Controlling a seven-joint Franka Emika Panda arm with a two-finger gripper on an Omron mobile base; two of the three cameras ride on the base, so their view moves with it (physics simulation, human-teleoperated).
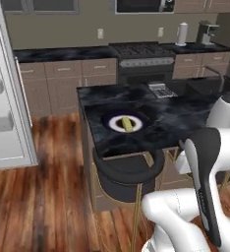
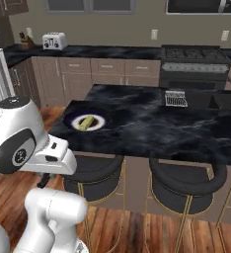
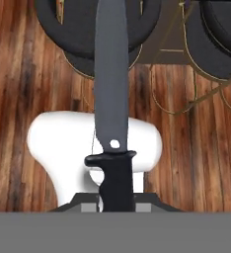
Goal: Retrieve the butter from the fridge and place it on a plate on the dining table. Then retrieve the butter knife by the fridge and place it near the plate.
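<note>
One butter [image 1: 128,124] stick on one plate [image 1: 118,129], dining table [image 1: 186,115]. One butter knife [image 3: 112,99], handle clamped in the closed gripper [image 3: 116,205] above wood floor [image 3: 19,89]. Three stools [image 2: 186,184].

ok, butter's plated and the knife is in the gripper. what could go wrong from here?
1. The gripper is shut on the black handle end alone, and the long grey blade of the knife juts far forward: it may pivot or slip.
2. That blade points toward the stools with the hand low over the wood floor; lifting to the dining table could clip a stool or the edge.
3. Setting it down could nudge the plate or the butter.
</note>
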